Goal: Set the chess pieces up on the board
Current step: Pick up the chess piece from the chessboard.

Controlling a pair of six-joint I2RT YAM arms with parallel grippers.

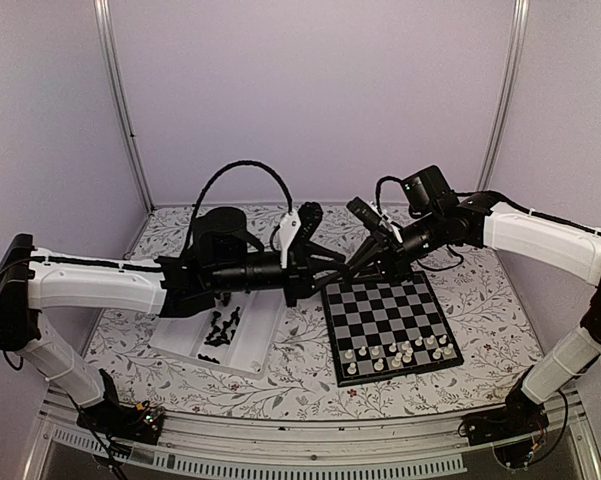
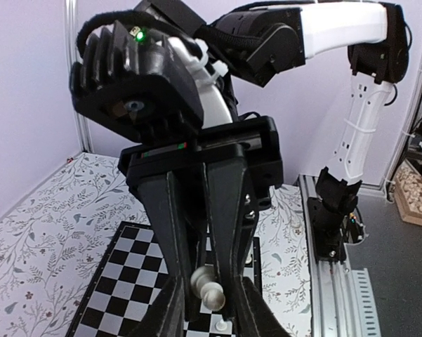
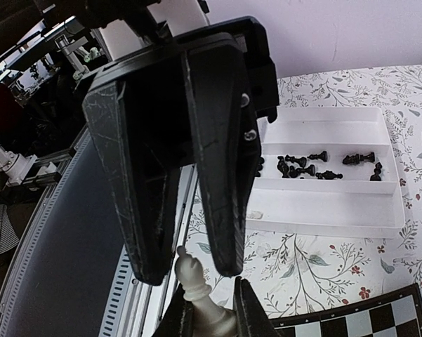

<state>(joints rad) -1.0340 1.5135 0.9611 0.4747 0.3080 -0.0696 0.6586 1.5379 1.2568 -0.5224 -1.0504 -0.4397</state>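
The counter carries a tray of black chess pieces and the board. The board's near rows hold white chess pieces.

Above the board's far left corner, the right gripper is clamped on the base of one roughly level white piece. The left gripper stands part open, its fingers flanking the piece's head without clear contact.

To transfer cleanly:
1. Centre the head between the left fingers.
2. Close the left gripper fully.
3. Only then release the right gripper.

Keep the piece steady throughout.
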